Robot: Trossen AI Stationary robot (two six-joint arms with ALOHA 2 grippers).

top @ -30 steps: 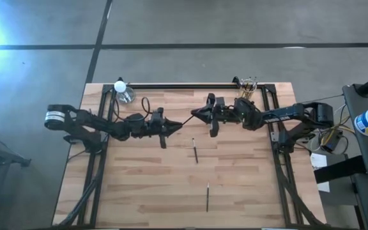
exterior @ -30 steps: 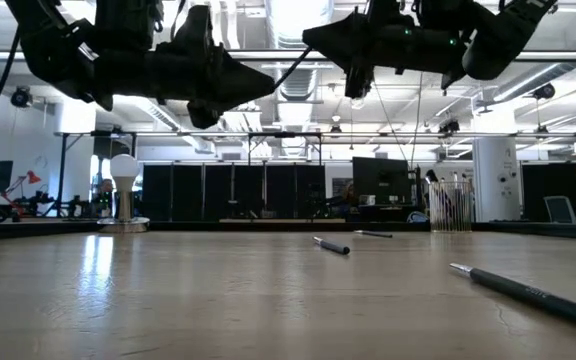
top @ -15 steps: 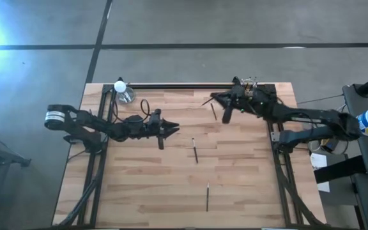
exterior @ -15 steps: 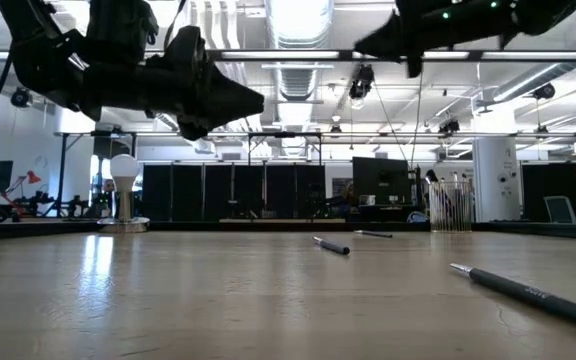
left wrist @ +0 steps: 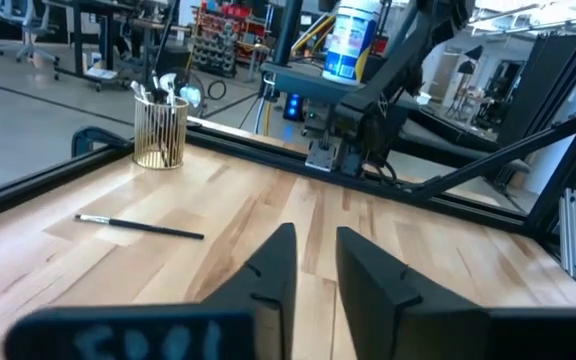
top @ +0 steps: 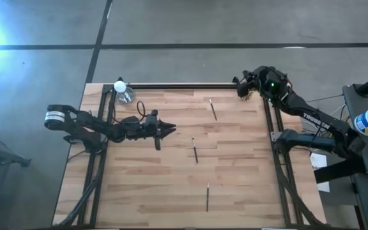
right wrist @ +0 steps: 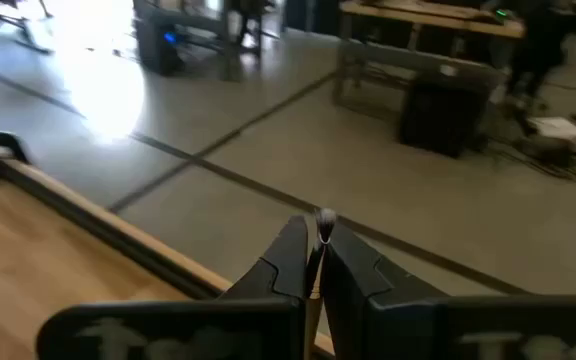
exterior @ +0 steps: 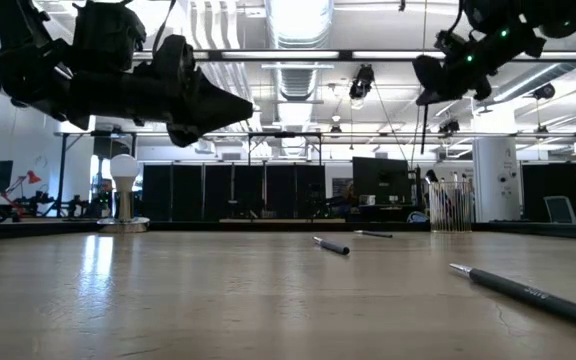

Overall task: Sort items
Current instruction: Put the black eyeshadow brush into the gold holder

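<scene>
Three thin dark sticks lie flat on the wooden table: one (top: 213, 108) toward the far side, one (top: 195, 151) in the middle, one (top: 207, 197) near the front. My left gripper (top: 173, 130) hovers left of the middle stick, pointing level toward the table's right, its fingers (left wrist: 313, 268) slightly open with nothing between them. My right gripper (top: 241, 89) is high over the far right corner, shut on another stick with a pale tip (right wrist: 324, 217). A gold wire holder (left wrist: 160, 130) with several brushes stands at that corner. My right gripper pinches a thin stick between its two fingers. The stick hangs down across the fingers, and its pale tip (right wrist: 324, 217) pokes out just past the fingertips. The stick is lifted clear of the table, beyond the table's far edge rail.
A glass cup with a white bulb (top: 122, 91) stands at the far left corner. Black frame rails (top: 190, 85) run along the far edge and both sides. The wire holder (exterior: 451, 205) shows at the back right in the low view. Bare wood lies between the sticks.
A second ago a stick reached between both grippers over the table's middle. My right gripper has since swung with it to the far right corner, turning on the way. My left gripper has drawn back a little toward the left and sunk, with nothing in it.
</scene>
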